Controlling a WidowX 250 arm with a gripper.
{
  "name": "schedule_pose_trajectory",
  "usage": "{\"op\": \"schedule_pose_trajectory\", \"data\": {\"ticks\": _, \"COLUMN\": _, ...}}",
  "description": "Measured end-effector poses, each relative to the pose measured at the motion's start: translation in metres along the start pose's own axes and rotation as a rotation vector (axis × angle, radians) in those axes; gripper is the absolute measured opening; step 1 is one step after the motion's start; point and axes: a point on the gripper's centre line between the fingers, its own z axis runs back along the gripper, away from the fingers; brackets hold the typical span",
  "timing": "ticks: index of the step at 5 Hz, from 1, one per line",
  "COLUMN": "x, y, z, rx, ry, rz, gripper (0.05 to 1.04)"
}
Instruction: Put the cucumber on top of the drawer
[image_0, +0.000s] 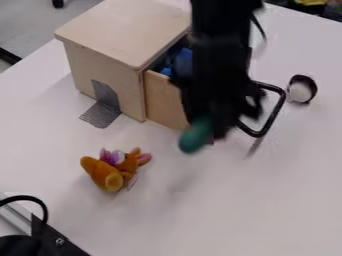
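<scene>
Jaws clamped on cucumber (194, 136), beside drawer unit (120, 30) | raise well above unit's top edge before crossing | lower flat, release once supported

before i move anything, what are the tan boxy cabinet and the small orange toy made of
The cabinet looks like matte unpainted wood, possibly plywood, from its flat tan panels. The toy seems matte plush fabric, given its soft rounded body.
</scene>
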Motion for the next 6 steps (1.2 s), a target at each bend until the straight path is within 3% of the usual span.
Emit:
{"op": "schedule_pose_trajectory", "data": {"ticks": 1, "x": 0.022, "y": 0.036, "z": 0.021, "rx": -0.021, "ry": -0.052, "rz": 0.074, "gripper": 0.469}}
{"op": "schedule_pose_trajectory", "data": {"ticks": 3, "x": 0.065, "y": 0.089, "z": 0.034, "rx": -0.002, "ry": -0.076, "rz": 0.142, "gripper": 0.469}}
{"op": "schedule_pose_trajectory", "data": {"ticks": 4, "x": 0.081, "y": 0.114, "z": 0.031, "rx": 0.019, "ry": -0.059, "rz": 0.157, "gripper": 0.469}}
{"op": "schedule_pose_trajectory", "data": {"ticks": 6, "x": 0.077, "y": 0.153, "z": 0.018, "rx": 0.046, "ry": 0.004, "rz": 0.179, "gripper": 0.469}}
